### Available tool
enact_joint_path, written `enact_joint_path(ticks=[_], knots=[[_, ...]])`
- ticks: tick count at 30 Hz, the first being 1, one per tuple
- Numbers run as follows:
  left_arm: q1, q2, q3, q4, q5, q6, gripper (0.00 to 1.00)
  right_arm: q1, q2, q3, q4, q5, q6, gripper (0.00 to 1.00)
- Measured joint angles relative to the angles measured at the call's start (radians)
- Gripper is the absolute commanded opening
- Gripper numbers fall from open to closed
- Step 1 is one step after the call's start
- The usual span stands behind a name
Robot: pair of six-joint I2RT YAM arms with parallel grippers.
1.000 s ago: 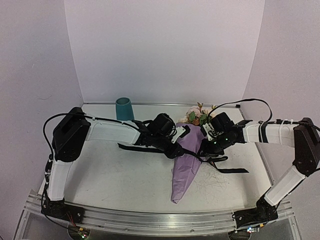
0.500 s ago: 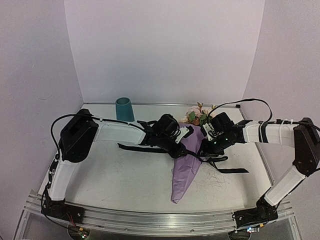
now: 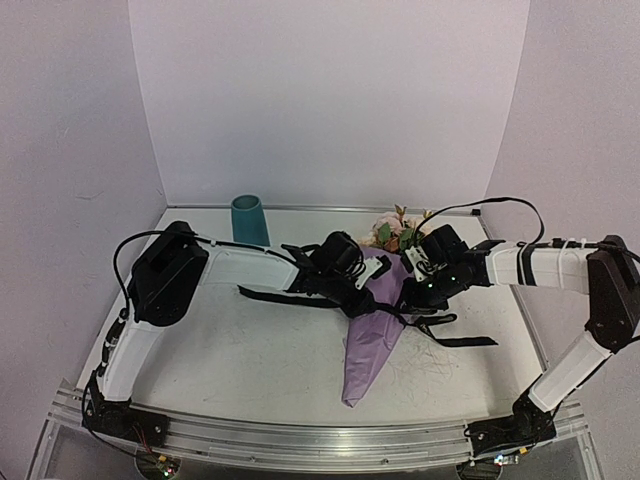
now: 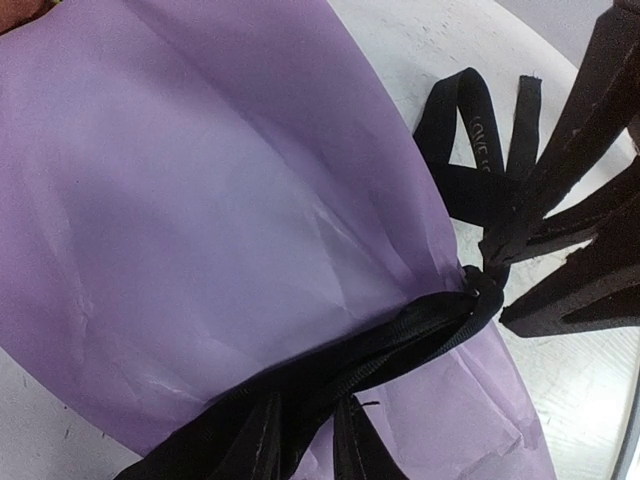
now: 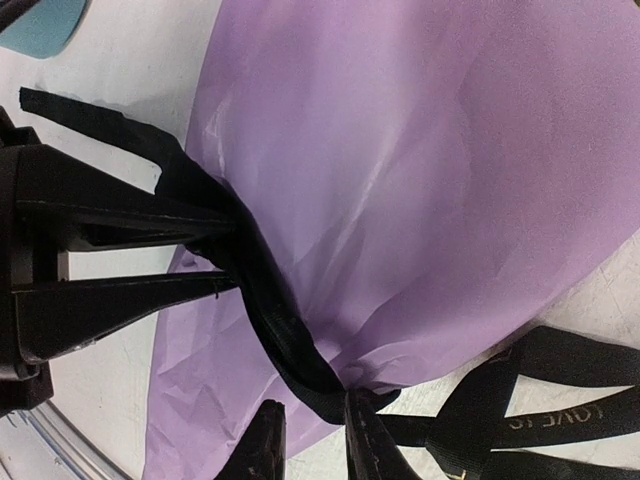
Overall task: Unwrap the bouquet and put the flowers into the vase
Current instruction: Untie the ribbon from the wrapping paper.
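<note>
Lilac-wrapped bouquet lying on desk, black ribbon not yet undone; left gripper pinches it, jaws narrow, right gripper open at the knot; flowers wrapped, vase holds none

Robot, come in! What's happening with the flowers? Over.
Left gripper: jaws shut on black ribbon. Right gripper: jaws open beside the knot. Bouquet wrapped, lying on table. Vase upright, back left, nothing blocking.

The black ribbon bears small pale capitals reading "LOVE IS" on its loop at 2 o'clock in the left wrist view and again, upside down, at 5 o'clock in the right wrist view.
</note>
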Motion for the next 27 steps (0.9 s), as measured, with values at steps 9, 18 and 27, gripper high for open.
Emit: enact_joint_path(ticks=[9, 18, 27], knots=[[0.0, -0.008, -0.016, 0.0, -0.014, -0.003, 0.0, 0.0, 0.039, 0.01, 0.0, -0.001, -0.006, 0.23], [0.0, -0.078, -0.066, -0.01, -0.04, -0.005, 0.0, 0.0, 0.067, 0.021, 0.0, 0.001, -0.011, 0.23], [0.0, -0.09, -0.068, -0.011, -0.055, -0.006, 0.0, 0.0, 0.097, 0.055, 0.0, 0.0, -0.014, 0.2]])
